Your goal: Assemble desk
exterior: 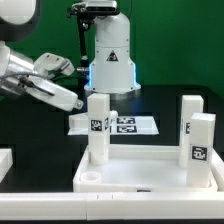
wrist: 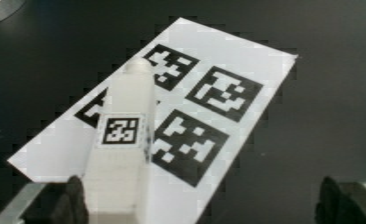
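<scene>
The legs [exterior: 98, 128] and the panel [exterior: 140, 172] look like smooth white plastic (slightly glossy) — the marker board [wrist: 198, 100] is matt, the table [exterior: 40, 135] black.

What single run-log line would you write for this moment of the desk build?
stage: leg fitting | gripper: open, empty, above leg | leg: lying on marker board | marker board: behind
</scene>
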